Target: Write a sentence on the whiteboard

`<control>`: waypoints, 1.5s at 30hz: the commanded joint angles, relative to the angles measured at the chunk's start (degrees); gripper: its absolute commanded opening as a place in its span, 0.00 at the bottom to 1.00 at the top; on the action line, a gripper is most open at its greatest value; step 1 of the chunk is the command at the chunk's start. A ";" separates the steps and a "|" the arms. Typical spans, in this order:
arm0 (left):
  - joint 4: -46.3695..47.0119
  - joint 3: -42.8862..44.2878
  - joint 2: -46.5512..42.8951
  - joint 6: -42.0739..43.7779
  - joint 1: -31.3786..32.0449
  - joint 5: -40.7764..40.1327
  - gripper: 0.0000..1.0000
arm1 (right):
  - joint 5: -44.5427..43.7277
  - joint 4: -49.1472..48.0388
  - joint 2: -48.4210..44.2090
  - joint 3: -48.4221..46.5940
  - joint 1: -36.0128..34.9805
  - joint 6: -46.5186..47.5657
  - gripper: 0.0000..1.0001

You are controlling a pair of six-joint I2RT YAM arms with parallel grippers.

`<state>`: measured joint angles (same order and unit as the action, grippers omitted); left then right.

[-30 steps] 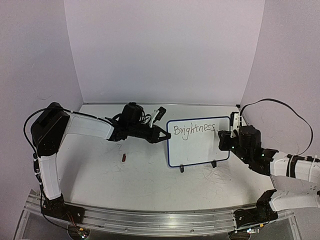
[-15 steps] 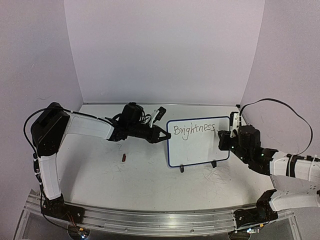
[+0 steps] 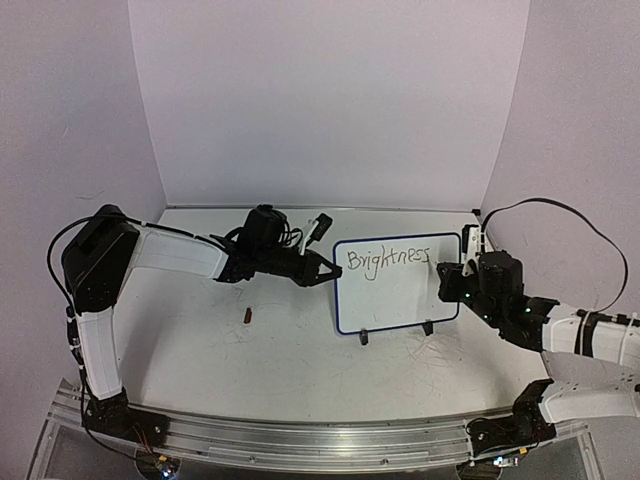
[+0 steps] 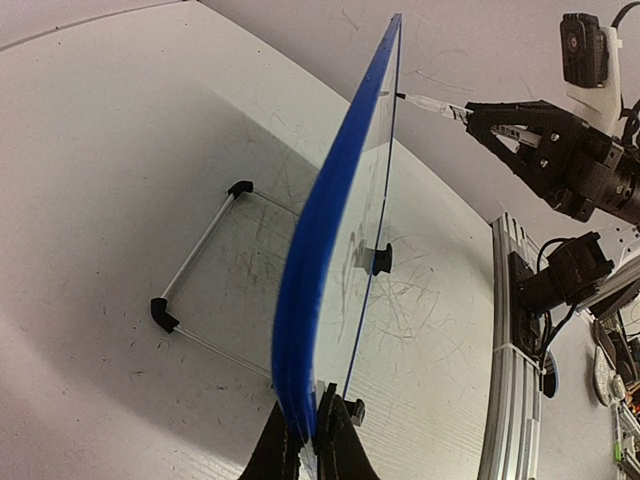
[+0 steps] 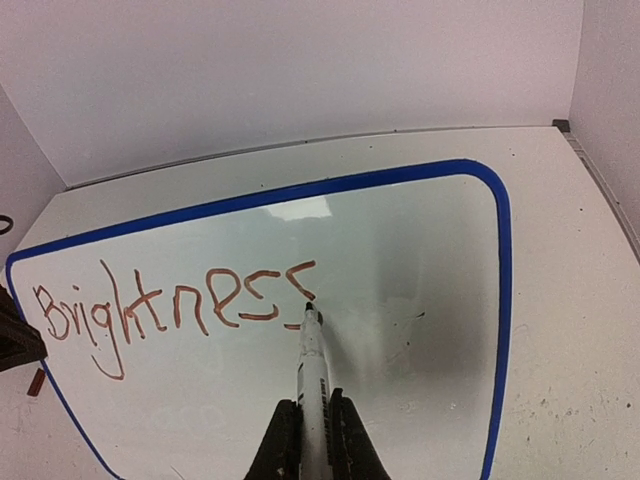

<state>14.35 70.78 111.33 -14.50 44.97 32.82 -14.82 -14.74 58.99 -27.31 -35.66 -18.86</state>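
One whiteboard [image 3: 395,300] stands upright on the table [image 3: 290,370], right of centre, between the two arms, on two black feet [image 3: 364,337] with a thin wire brace [image 4: 195,250] lying on the table behind it. The sentence [image 5: 170,305] on it is a single line, the one word "Brightness", across the upper part of the board; its letters look dark from above and reddish brown in the right wrist view. The left gripper [image 4: 308,440] is clenched on the board's blue frame at its left edge. The right gripper [image 5: 313,440] is clamped around one white marker [image 5: 314,365], whose tip touches the board at the foot of the last "s". One small dark red piece [image 3: 247,316] lies on the table, well left of the board.
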 commanded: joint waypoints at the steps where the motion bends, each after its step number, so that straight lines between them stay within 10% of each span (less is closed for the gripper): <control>1: -5.91 -1.04 -0.34 2.47 0.21 -5.48 0.00 | 0.23 0.89 -2.07 -0.03 0.24 -0.87 0.00; 38: -5.91 -1.09 -0.67 2.46 0.21 -5.58 0.00 | -1.29 -4.50 2.77 -3.36 0.24 2.63 0.00; 45: -5.91 -1.53 -0.64 2.77 0.21 -6.30 0.00 | 0.94 2.76 -13.43 0.34 0.24 4.57 0.00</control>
<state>14.35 70.78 111.33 -14.68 45.01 32.70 -14.07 -13.89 55.99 -28.22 -35.66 -16.82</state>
